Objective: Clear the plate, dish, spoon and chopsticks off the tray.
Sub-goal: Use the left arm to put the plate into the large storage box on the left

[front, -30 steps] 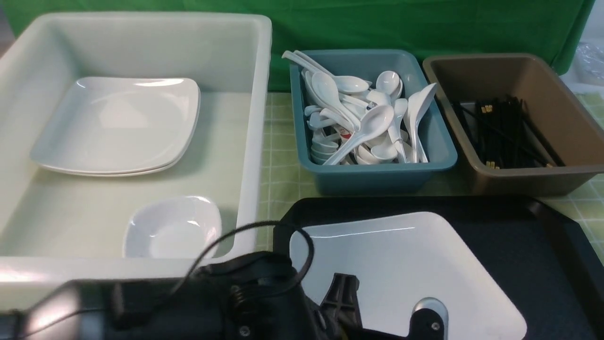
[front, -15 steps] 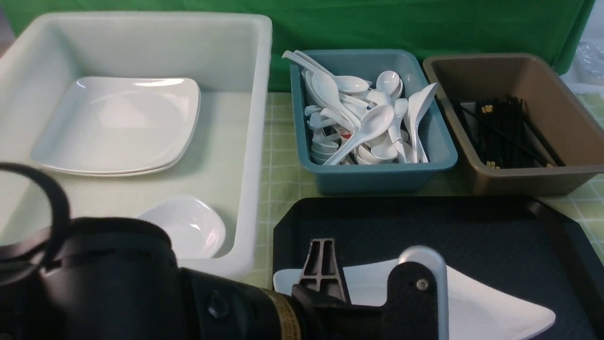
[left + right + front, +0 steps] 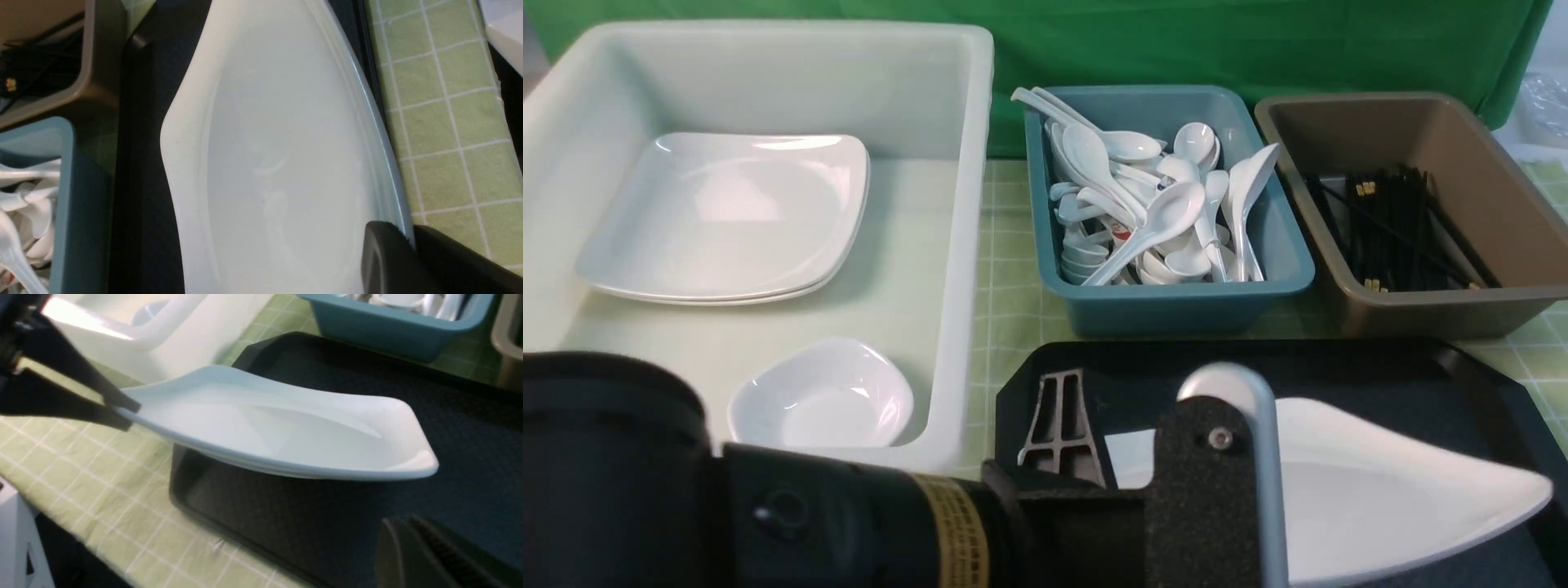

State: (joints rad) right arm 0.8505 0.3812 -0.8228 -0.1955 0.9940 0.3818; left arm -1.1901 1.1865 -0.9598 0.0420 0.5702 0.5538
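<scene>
Your left claw (image 3: 124, 410) pinches the plate (image 3: 286, 428) by its rim above the tray (image 3: 449, 396) below; next, likely carry it into the white tub (image 3: 964, 245) to the claw's left.

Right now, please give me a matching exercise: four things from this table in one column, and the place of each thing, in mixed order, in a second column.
Things
1. single large glossy white square plate
2. small glossy white dish
3. white soup spoons
4. thin black chopsticks

Places
A. in the brown plastic tub
B. in the big white plastic tub, in front of the stacked plates
C. held by the left gripper above the flat black plastic tray
D. in the teal plastic tub

Pairs: 1-C, 2-B, 3-D, 4-A.
</scene>
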